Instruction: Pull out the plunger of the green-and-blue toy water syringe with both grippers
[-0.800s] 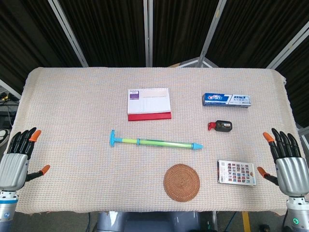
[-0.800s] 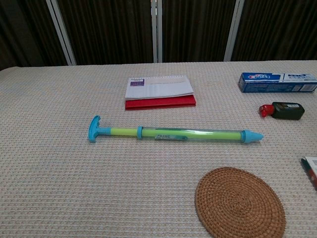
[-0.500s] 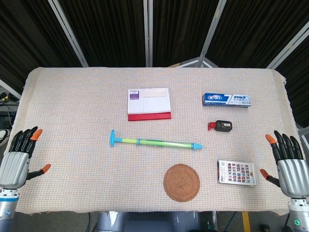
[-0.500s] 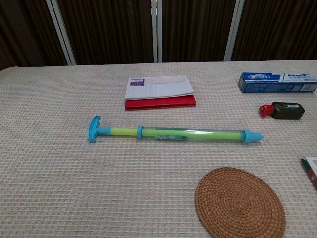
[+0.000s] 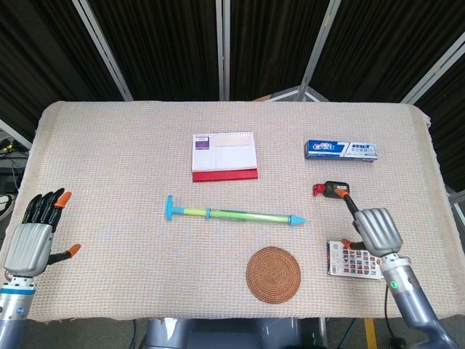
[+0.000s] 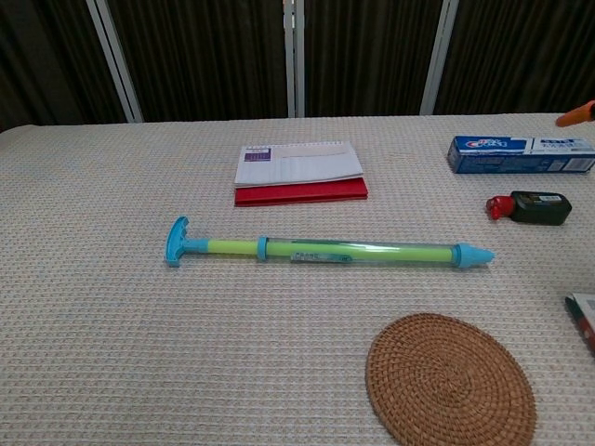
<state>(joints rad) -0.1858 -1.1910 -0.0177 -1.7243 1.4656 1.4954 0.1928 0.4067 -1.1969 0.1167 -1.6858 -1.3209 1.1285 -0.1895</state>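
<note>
We find the toy syringe (image 5: 231, 214) lying flat on the bench (image 5: 109, 160), crosswise, its T-handle (image 5: 169, 207) to our left and its nozzle (image 5: 296, 219) to our right, so each robot hand can take one end. Our left robot hand (image 5: 33, 236) hangs well left of the syringe, fingers spread, holding nothing. Our right robot hand (image 5: 374, 229) hovers right of the syringe above a card (image 5: 341, 260), one finger toward a small bottle (image 5: 334, 190); we cannot tell its grip.
</note>
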